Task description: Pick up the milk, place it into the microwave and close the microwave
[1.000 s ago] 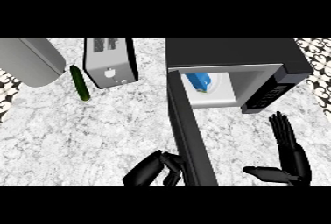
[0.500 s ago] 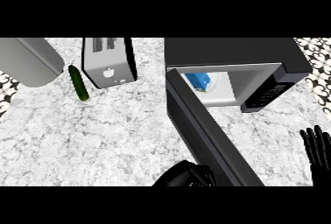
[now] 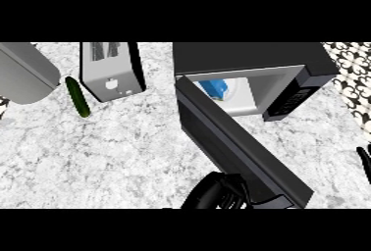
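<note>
The milk (image 3: pixel 215 88), a blue and white carton, stands inside the microwave (image 3: pixel 243 57) at the left of its cavity. The microwave's dark door (image 3: pixel 235 139) swings out diagonally toward the lower right, partly closed over the opening. My left hand (image 3: pixel 211 192) is at the bottom centre against the door's outer side near its free end, fingers relaxed and holding nothing; it hides part of the door. My right hand (image 3: pixel 364 161) shows only as straight fingers at the right edge, away from the microwave.
A silver toaster (image 3: pixel 109 68) stands at the back, left of the microwave. A green cucumber (image 3: pixel 78 96) lies beside it. A grey rounded object (image 3: pixel 22 71) fills the back left corner. Marble counter (image 3: pixel 109 152) spreads in front.
The door has swung further toward the microwave. My left hand has moved right along with it. My right hand has drifted to the right edge, mostly out of view.
</note>
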Robot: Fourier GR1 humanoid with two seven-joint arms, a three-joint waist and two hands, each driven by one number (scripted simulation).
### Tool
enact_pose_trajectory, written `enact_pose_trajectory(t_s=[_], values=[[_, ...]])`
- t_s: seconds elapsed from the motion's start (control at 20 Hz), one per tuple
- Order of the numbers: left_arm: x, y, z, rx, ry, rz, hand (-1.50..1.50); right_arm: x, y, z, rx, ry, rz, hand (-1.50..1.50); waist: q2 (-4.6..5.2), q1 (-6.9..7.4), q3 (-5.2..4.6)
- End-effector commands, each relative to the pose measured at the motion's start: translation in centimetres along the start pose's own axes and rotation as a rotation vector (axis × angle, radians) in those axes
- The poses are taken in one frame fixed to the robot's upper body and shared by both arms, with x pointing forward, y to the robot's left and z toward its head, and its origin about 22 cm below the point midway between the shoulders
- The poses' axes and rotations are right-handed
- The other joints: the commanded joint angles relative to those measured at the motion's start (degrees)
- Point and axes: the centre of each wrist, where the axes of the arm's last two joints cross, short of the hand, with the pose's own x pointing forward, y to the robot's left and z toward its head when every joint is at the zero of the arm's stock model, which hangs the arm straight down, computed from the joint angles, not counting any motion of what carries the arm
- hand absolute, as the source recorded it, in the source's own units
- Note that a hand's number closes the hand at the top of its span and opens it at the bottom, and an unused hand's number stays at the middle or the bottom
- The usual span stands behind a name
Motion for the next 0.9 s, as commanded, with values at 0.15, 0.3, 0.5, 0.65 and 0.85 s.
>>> enact_pose_trajectory(t_s=[0.15,0.3,0.5,0.65,0.85], values=[[1.5,0.5,-2.1,0.123,-0.093,0.027,1.50,2.5,-0.1,-1.8,0.148,-0.046,-0.068,-1.50,0.45,-2.79,-0.16],[2.4,1.5,-3.5,0.160,-0.113,0.032,1.50,3.6,-0.3,-2.1,0.212,-0.045,-0.079,-1.50,0.60,-4.70,-0.19],[3.6,2.6,-5.3,0.184,-0.111,0.030,1.50,4.5,-0.2,-3.6,0.268,-0.078,-0.094,-1.50,1.24,-6.29,-0.12],[4.0,4.1,-6.5,0.254,-0.096,0.053,1.50,4.8,0.7,-3.9,0.285,-0.099,-0.138,-1.50,1.55,-7.05,-0.11],[4.4,5.2,-7.8,0.301,-0.060,0.074,1.50,5.6,-0.1,-4.2,0.303,-0.085,-0.141,-1.50,2.06,-8.92,-0.10]])
